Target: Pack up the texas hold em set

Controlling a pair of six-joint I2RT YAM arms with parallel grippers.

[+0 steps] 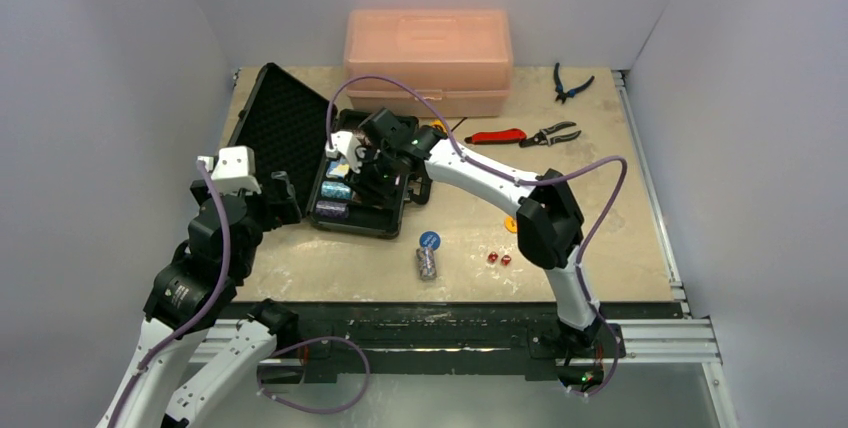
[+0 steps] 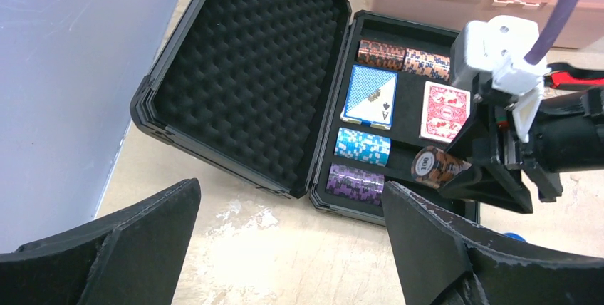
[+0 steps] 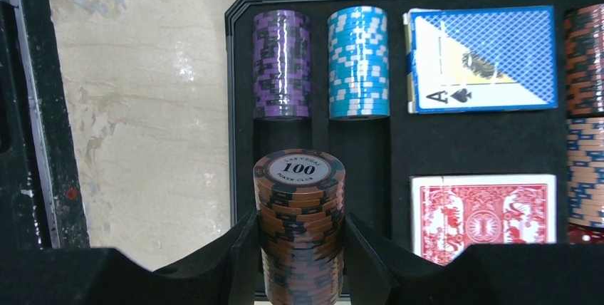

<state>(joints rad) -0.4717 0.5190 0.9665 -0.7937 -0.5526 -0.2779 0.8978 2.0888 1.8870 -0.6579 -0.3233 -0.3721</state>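
The black briefcase (image 1: 300, 118) lies open, its foam-lined lid (image 2: 249, 70) folded back to the left. In its tray lie a purple chip stack (image 3: 282, 63), a cyan chip stack (image 3: 358, 63), a blue card deck (image 3: 484, 59), a red card deck (image 3: 484, 216) and brown stacks (image 3: 587, 55). My right gripper (image 3: 299, 248) is shut on an orange-brown "100" chip stack (image 3: 299, 205), held over the tray's empty slot below the purple stack. My left gripper (image 2: 292, 248) hangs open over bare table just in front of the case. Loose on the table are a grey chip stack (image 1: 427, 264), a blue disc (image 1: 429, 239) and two red dice (image 1: 499, 259).
A translucent pink plastic box (image 1: 428, 58) stands behind the case. A red-handled tool (image 1: 495, 135), pliers (image 1: 552, 134) and blue-handled cutters (image 1: 570, 83) lie at the back right. A yellow disc (image 1: 511, 223) peeks out beside the right arm.
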